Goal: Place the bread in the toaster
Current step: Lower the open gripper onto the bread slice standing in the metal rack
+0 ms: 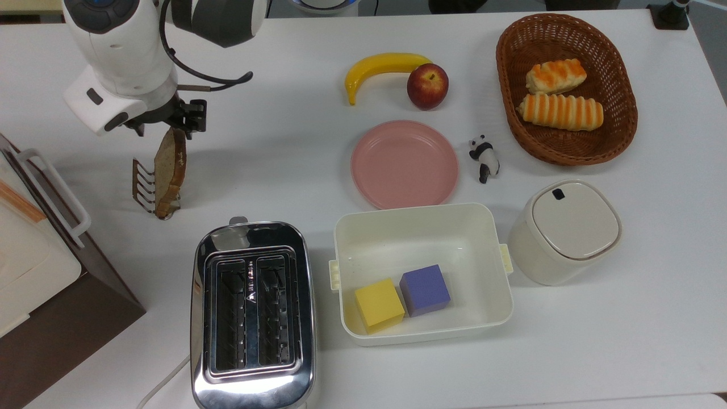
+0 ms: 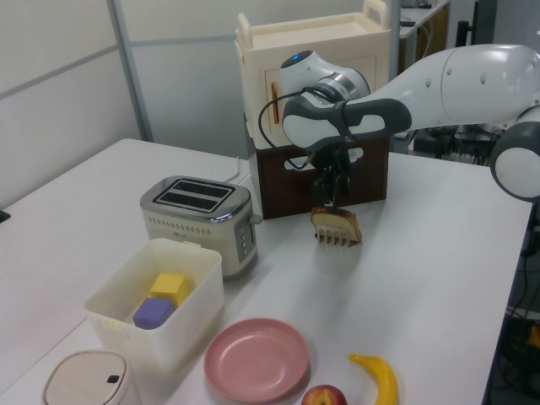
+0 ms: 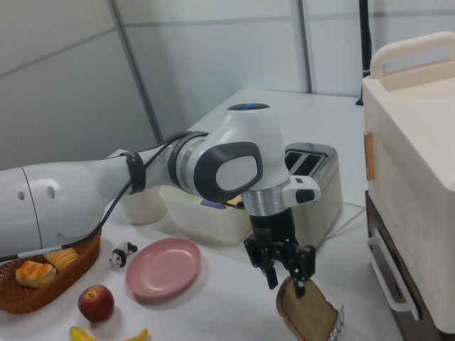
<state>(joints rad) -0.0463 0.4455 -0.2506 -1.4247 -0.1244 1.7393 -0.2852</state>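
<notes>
Gripper (image 3: pixel 286 275) closing, jaws apparently straddling the bread (image 1: pixel 169 170) top edge; toaster (image 1: pixel 251 314) at bread's 5 o'clock, top view.

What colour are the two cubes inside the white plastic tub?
One yellow cube and one purple cube, side by side in the white plastic tub; clearest in the top view.

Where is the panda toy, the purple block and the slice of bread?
Small black-and-white panda toy (image 1: pixel 484 157), top view, its body.
Purple cube block (image 1: pixel 425 289), top view, its top face.
Tan bread slice with brown crust (image 1: pixel 168 170), top view, its flat side.
</notes>
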